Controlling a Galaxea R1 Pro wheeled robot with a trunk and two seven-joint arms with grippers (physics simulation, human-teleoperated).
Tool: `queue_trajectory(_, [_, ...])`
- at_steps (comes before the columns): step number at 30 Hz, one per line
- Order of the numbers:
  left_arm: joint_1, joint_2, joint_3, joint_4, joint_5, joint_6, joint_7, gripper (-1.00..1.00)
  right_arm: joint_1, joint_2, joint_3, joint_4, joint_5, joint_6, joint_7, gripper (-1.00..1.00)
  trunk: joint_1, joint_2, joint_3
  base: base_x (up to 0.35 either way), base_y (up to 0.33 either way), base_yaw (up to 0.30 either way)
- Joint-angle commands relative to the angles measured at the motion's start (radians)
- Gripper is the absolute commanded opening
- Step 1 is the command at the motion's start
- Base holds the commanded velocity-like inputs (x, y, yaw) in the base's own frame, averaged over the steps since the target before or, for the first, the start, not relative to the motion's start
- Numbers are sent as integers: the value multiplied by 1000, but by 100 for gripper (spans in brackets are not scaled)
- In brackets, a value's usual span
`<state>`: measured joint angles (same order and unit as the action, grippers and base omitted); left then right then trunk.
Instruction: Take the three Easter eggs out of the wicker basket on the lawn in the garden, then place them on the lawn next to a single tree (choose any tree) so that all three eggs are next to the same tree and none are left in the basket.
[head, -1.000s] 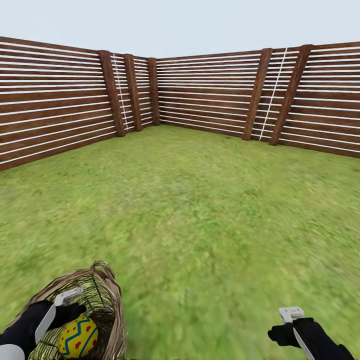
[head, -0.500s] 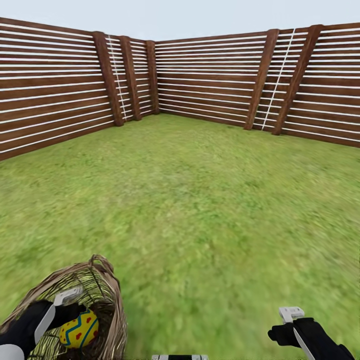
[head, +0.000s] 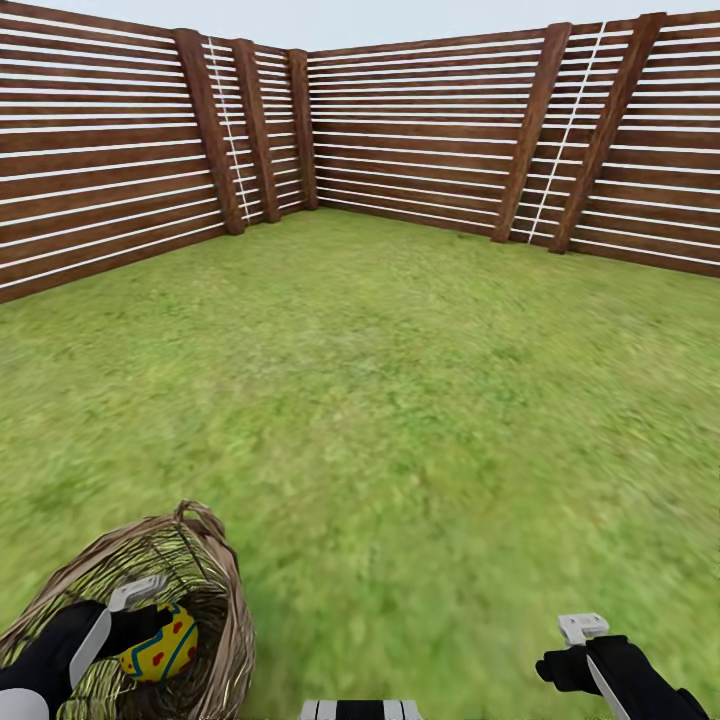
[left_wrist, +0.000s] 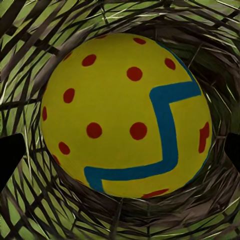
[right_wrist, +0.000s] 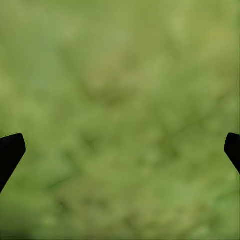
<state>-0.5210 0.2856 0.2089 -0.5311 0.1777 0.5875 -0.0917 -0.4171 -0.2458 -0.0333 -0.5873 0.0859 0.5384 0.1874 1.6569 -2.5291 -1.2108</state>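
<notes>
The wicker basket (head: 215, 575) sits on the lawn (head: 400, 420) at the near left. My left gripper (head: 150, 628) reaches down inside it, open, just above one yellow Easter egg (head: 165, 645) with red dots and a blue zigzag. In the left wrist view that egg (left_wrist: 125, 115) lies close ahead on the woven bottom, with the dark fingertips (left_wrist: 10, 155) spread wide to either side and apart from it. Any other eggs are hidden. My right gripper (head: 565, 668) hangs open over bare grass (right_wrist: 120, 100) at the near right. The tree is out of view.
A brown slatted wooden fence (head: 420, 130) with slanted posts closes the garden on the left, far and right sides. Open grass stretches from the basket to the fence. A bit of my base (head: 358, 710) shows at the lower edge.
The whole view has shifted, with the fence sliding upward in the picture. The basket and egg have come closer under my left gripper, which now covers part of the egg. The right gripper holds its place.
</notes>
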Motion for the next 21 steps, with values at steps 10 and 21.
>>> queue_trajectory(10, [0,-1,4,-1,2,6,-3,100,0,2,-3,-2,9,5,7,100,1,-1,-12,0,0,0])
queue_trajectory(21, [0,-3,3,-1,3,6,-2,100,0,0,-4,-2,9,5,7,100,6,-4,-55,0,0,0])
